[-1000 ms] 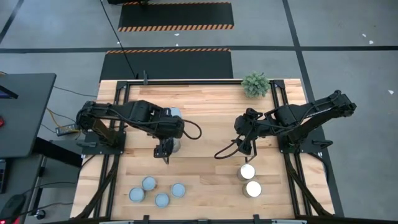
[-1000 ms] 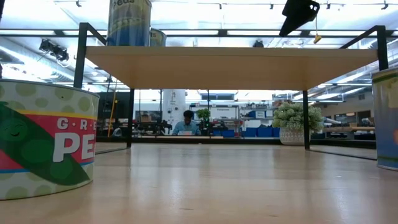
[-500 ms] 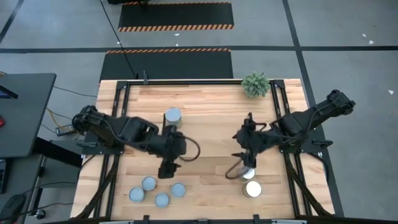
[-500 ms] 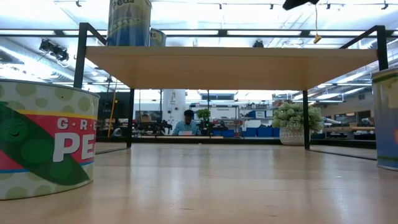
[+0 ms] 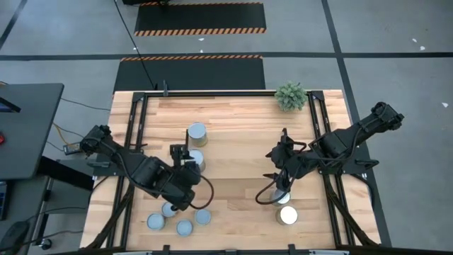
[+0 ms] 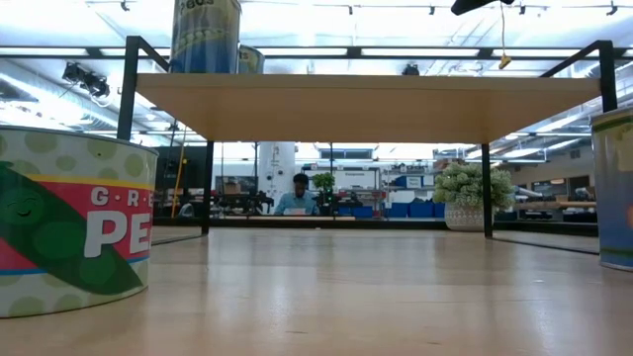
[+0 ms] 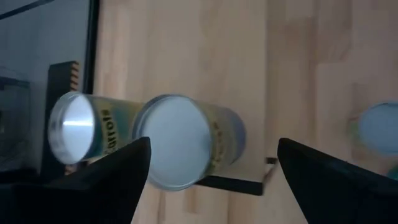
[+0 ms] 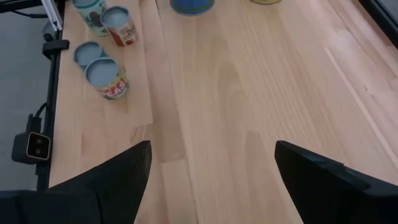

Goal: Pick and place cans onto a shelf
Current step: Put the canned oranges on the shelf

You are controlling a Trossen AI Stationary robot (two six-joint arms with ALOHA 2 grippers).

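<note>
Two wide cans [image 5: 196, 134] stand on the light-wood shelf [image 5: 233, 134] near its left end, while four small blue-grey-topped cans [image 5: 184, 227] cluster at the table's front left and a white-topped can [image 5: 288, 215] sits at front right. The left gripper [image 5: 185, 203], fingers spread wide and holding nothing, hovers by the nearer wide can. The right gripper [image 5: 282, 190], also wide open and empty, hangs above a second can beside the white-topped one; a small potted plant [image 5: 291, 95] stands at the table's far edge.
</note>
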